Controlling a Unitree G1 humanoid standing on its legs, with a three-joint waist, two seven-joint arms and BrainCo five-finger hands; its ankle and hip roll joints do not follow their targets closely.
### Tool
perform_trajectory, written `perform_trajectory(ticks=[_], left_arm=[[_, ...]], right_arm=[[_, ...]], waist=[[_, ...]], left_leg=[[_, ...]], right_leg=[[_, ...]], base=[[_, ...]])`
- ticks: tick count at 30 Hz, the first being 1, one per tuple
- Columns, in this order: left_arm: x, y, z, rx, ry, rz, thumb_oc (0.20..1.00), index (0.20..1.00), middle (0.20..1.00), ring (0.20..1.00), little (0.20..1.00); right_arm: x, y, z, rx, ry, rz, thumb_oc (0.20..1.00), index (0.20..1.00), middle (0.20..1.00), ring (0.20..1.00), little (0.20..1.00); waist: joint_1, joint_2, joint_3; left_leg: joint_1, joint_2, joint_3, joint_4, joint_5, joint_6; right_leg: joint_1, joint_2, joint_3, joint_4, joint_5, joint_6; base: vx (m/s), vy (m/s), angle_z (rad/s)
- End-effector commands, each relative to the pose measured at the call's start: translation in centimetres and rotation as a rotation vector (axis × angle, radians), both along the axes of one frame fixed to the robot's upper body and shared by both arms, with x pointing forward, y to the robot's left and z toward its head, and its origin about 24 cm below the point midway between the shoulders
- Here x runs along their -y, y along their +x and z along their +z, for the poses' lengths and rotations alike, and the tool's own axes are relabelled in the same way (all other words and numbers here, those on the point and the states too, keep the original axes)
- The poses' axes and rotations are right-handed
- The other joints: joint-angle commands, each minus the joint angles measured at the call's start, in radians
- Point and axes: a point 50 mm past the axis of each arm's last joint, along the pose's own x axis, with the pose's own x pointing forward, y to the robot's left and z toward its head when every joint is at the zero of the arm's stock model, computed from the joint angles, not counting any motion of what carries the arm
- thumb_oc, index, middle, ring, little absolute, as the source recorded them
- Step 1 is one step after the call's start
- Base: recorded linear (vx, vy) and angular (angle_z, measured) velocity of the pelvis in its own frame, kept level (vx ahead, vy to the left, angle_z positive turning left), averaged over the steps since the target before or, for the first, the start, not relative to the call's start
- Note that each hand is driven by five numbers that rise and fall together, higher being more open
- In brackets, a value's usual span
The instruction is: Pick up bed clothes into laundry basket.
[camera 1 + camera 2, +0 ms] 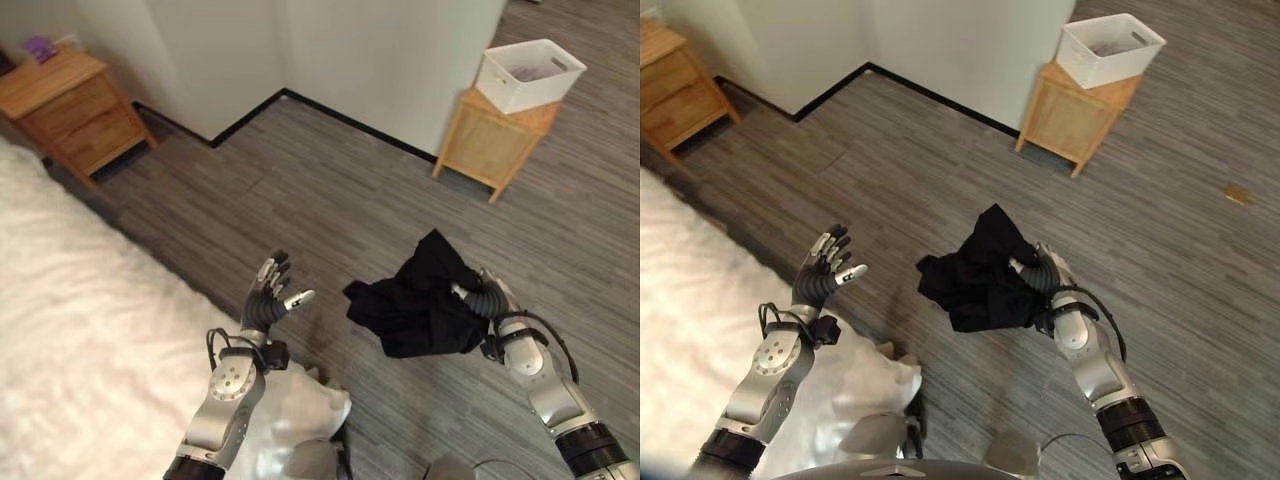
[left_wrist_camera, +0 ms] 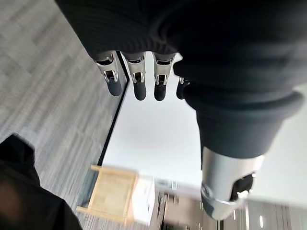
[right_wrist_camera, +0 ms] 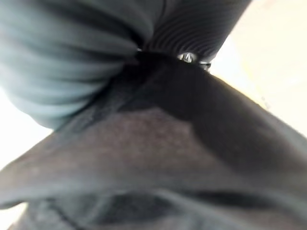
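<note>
I hold a bunched black garment (image 1: 420, 300) in my right hand (image 1: 480, 297), fingers curled round the cloth, raised above the grey floor (image 1: 300, 190). My left hand (image 1: 270, 290) is raised beside the bed (image 1: 70, 300), fingers straight, holding nothing. I judge this the carrying step. The white basket (image 1: 528, 72) sits on a small wooden stand (image 1: 490, 140), well beyond the garment. Next I must approach it and drop the garment in.
</note>
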Motion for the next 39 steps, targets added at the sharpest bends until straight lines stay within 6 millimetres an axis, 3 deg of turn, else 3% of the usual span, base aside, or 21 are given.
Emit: perform_trajectory(ticks=[1, 2, 3, 8, 9, 10, 11, 14, 17, 19, 20, 21, 23, 24, 25, 27, 30, 32, 35, 37, 39], left_arm=[[1.2, -0.2, 1.7, 0.111, 0.032, -0.054, 1.0, 1.0, 1.0, 1.0, 1.0], [1.4, -0.1, 1.7, 0.113, 0.039, -0.059, 1.0, 1.0, 1.0, 1.0, 1.0], [1.4, 0.1, 1.8, 0.116, 0.058, -0.065, 1.0, 1.0, 1.0, 1.0, 1.0], [1.2, -0.1, 1.1, 0.093, 0.071, -0.06, 1.0, 1.0, 1.0, 1.0, 1.0], [1.2, -0.2, 0.9, 0.086, 0.062, -0.058, 1.0, 1.0, 1.0, 1.0, 1.0], [1.4, -0.3, 0.7, 0.078, 0.033, -0.06, 1.0, 1.0, 1.0, 1.0, 1.0], [1.4, -0.3, 0.7, 0.079, 0.032, -0.061, 1.0, 1.0, 1.0, 1.0, 1.0], [1.9, 0.2, 1.6, 0.116, 0.002, -0.063, 1.0, 1.0, 1.0, 1.0, 1.0], [2.3, 0.6, 2.4, 0.149, -0.015, -0.046, 1.0, 1.0, 1.0, 1.0, 1.0], [2.4, 0.7, 2.6, 0.159, -0.02, -0.038, 1.0, 1.0, 1.0, 1.0, 1.0], [2.4, 0.8, 2.8, 0.171, -0.028, -0.023, 1.0, 1.0, 1.0, 1.0, 1.0], [2.5, 0.8, 2.8, 0.171, -0.028, -0.022, 1.0, 1.0, 1.0, 1.0, 1.0], [2.1, 0.4, 1.8, 0.138, 0.02, -0.007, 1.0, 1.0, 1.0, 1.0, 1.0], [3.2, 0.5, 2.4, 0.165, 0.017, -0.065, 1.0, 1.0, 1.0, 1.0, 1.0], [3.2, 0.5, 2.4, 0.166, 0.017, -0.065, 1.0, 1.0, 1.0, 1.0, 1.0], [3.5, 0.8, 3.6, 0.211, 0.01, -0.07, 1.0, 1.0, 1.0, 1.0, 1.0], [3.7, 1.1, 3.4, 0.202, 0.012, -0.05, 1.0, 1.0, 1.0, 1.0, 1.0], [3.7, 0.9, 3.1, 0.187, 0.006, -0.065, 1.0, 1.0, 1.0, 1.0, 1.0], [3.6, 0.8, 2.7, 0.174, 0.032, -0.077, 1.0, 1.0, 1.0, 1.0, 1.0], [3.3, 0.7, 2.3, 0.157, 0.031, -0.073, 1.0, 1.0, 1.0, 1.0, 1.0], [3.2, 0.6, 2.1, 0.146, 0.016, -0.067, 1.0, 1.0, 1.0, 1.0, 1.0]], right_arm=[[2.0, 0.3, 2.5, 0.129, -0.025, -0.066, 0.2, 0.2, 0.2, 0.2, 0.2], [2.3, 0.0, 2.2, 0.116, -0.024, -0.078, 0.2, 0.2, 0.2, 0.2, 0.2], [2.8, -0.6, 1.4, 0.079, -0.041, -0.099, 0.2, 0.2, 0.2, 0.2, 0.2], [2.7, -1.1, 0.3, 0.032, -0.064, -0.095, 0.2, 0.2, 0.2, 0.2, 0.2], [2.8, -1.2, 0.2, 0.025, -0.067, -0.098, 0.2, 0.2, 0.2, 0.2, 0.2], [2.9, -1.2, 0.4, 0.028, -0.075, -0.086, 0.2, 0.2, 0.2, 0.2, 0.2], [3.0, -1.2, 0.4, 0.028, -0.075, -0.086, 0.2, 0.2, 0.2, 0.2, 0.2], [3.0, -0.4, 1.9, 0.078, -0.109, -0.059, 0.2, 0.2, 0.2, 0.2, 0.2], [2.9, 0.0, 2.3, 0.093, -0.114, -0.058, 0.2, 0.2, 0.2, 0.2, 0.2], [3.1, 0.1, 2.5, 0.1, -0.12, -0.06, 0.2, 0.2, 0.2, 0.2, 0.2], [3.0, 0.2, 2.5, 0.1, -0.11, -0.056, 0.2, 0.2, 0.2, 0.2, 0.2], [3.0, 0.2, 2.5, 0.1, -0.11, -0.056, 0.2, 0.2, 0.2, 0.2, 0.2], [4.7, 0.6, 2.1, 0.089, -0.159, -0.135, 0.2, 0.2, 0.2, 0.2, 0.2], [4.7, 0.4, 2.4, 0.101, -0.171, -0.133, 0.2, 0.2, 0.2, 0.2, 0.2], [4.7, 0.4, 2.4, 0.101, -0.171, -0.134, 0.2, 0.2, 0.2, 0.2, 0.2], [4.2, 0.6, 2.9, 0.128, -0.144, -0.14, 0.2, 0.2, 0.2, 0.2, 0.2], [3.8, 1.3, 3.1, 0.145, -0.109, -0.149, 0.2, 0.2, 0.2, 0.2, 0.2], [4.1, 1.3, 3.3, 0.144, -0.118, -0.162, 0.2, 0.2, 0.2, 0.2, 0.2], [4.2, 1.6, 3.7, 0.157, -0.138, -0.155, 0.2, 0.2, 0.2, 0.2, 0.2], [4.0, 2.2, 4.5, 0.179, -0.168, -0.142, 0.2, 0.2, 0.2, 0.2, 0.2], [3.9, 2.4, 4.7, 0.186, -0.172, -0.134, 0.2, 0.2, 0.2, 0.2, 0.2]], waist=[[-0.023, 0.029, -0.029], [-0.036, 0.024, -0.028], [-0.041, 0.019, -0.044], [-0.028, 0.015, -0.079], [-0.032, 0.024, -0.088], [-0.027, 0.033, -0.083], [-0.029, 0.037, -0.083], [0.015, 0.026, -0.028], [0.042, 0.019, -0.012], [0.053, 0.006, -0.01], [0.062, 0.02, -0.022], [0.066, 0.015, -0.019], [0.131, 0.062, -0.065], [0.118, 0.054, -0.053], [0.121, 0.054, -0.055], [0.083, 0.054, -0.018], [0.06, 0.074, 0.0], [0.06, 0.081, -0.006], [0.078, 0.072, -0.025], [0.121, 0.055, -0.062], [0.128, 0.056, -0.069]], left_leg=[[0.003, 0.047, -0.019, -0.026, -0.004, -0.121], [0.024, 0.046, -0.025, -0.026, -0.021, -0.133], [0.092, 0.051, -0.023, -0.026, -0.085, -0.171], [0.208, 0.049, 0.002, -0.022, -0.166, -0.188], [0.213, 0.068, 0.003, 0.036, -0.161, -0.205], [0.152, 0.12, 0.004, 0.28, -0.105, -0.226], [0.139, 0.131, 0.0, 0.305, -0.116, -0.232], [-0.068, 0.197, -0.094, 0.761, 0.026, -0.28], [-0.199, 0.19, -0.115, 0.847, -0.029, -0.269], [-0.247, 0.16, -0.103, 0.79, -0.029, -0.242], [-0.25, 0.157, -0.09, 0.576, -0.045, -0.226], [-0.237, 0.15, -0.082, 0.561, -0.039, -0.224], [-0.183, 0.079, -0.102, 0.009, 0.065, -0.203], [-0.128, 0.041, -0.097, 0.01, 0.067, -0.149], [-0.132, 0.04, -0.095, 0.011, 0.068, -0.147], [-0.062, 0.033, -0.098, 0.013, 0.023, -0.116], [-0.017, 0.042, -0.072, -0.006, 0.012, -0.104], [0.019, 0.053, -0.057, -0.026, -0.011, -0.113], [0.03, 0.066, -0.043, -0.026, -0.025, -0.14], [0.051, 0.088, -0.033, -0.026, -0.044, -0.175], [0.06, 0.099, -0.032, -0.025, -0.041, -0.185]], right_leg=[[0.154, 0.101, -0.163, -0.342, -0.006, -0.052], [0.138, 0.109, -0.169, -0.427, -0.012, -0.068], [0.13, 0.069, -0.249, -0.702, 0.047, -0.061], [0.189, 0.051, -0.316, -0.845, 0.133, -0.064], [0.203, 0.067, -0.305, -0.842, 0.127, -0.074], [0.258, 0.101, -0.295, -0.854, 0.1, -0.11], [0.258, 0.109, -0.298, -0.857, 0.098, -0.114], [0.37, 0.17, -0.281, -0.902, 0.027, -0.198], [0.423, 0.187, -0.238, -0.915, -0.024, -0.217], [0.421, 0.168, -0.234, -0.915, -0.014, -0.208], [0.437, 0.168, -0.216, -0.915, -0.029, -0.177], [0.439, 0.162, -0.211, -0.915, -0.029, -0.175], [0.506, 0.207, -0.196, -0.849, -0.127, -0.151], [0.466, 0.192, -0.191, -0.606, -0.103, -0.125], [0.458, 0.189, -0.189, -0.599, -0.104, -0.124], [0.303, 0.093, -0.191, -0.328, -0.01, -0.023], [0.192, 0.028, -0.181, -0.183, 0.049, -0.002], [0.2, -0.022, -0.261, -0.328, 0.035, -0.027], [0.223, -0.005, -0.291, -0.561, 0.029, -0.062], [0.315, 0.015, -0.33, -0.724, 0.053, -0.052], [0.337, 0.031, -0.332, -0.751, 0.058, -0.061]], base=[[0.45, -0.137, 0.81], [0.98, -0.364, 1.01], [0.72, -0.282, 0.94], [0.58, -0.232, 0.51], [0.43, -0.266, -0.63], [0.42, -0.284, -0.62], [0.36, -0.359, -0.46], [0.26, -0.35, -0.58], [0.3, -0.096, -0.63], [0.22, 0.109, -0.8], [0.37, 0.13, -0.66], [0.56, 0.281, -1.4], [0.8, 0.288, -1.29], [0.64, 0.155, -0.45], [0.38, 0.118, -0.25], [0.16, 0.077, -0.55], [0.14, 0.031, -0.69], [0.31, -0.147, 0.21], [0.22, -0.245, 0.31], [0.29, -0.332, 0.23], [0.16, -0.202, 0.27]])
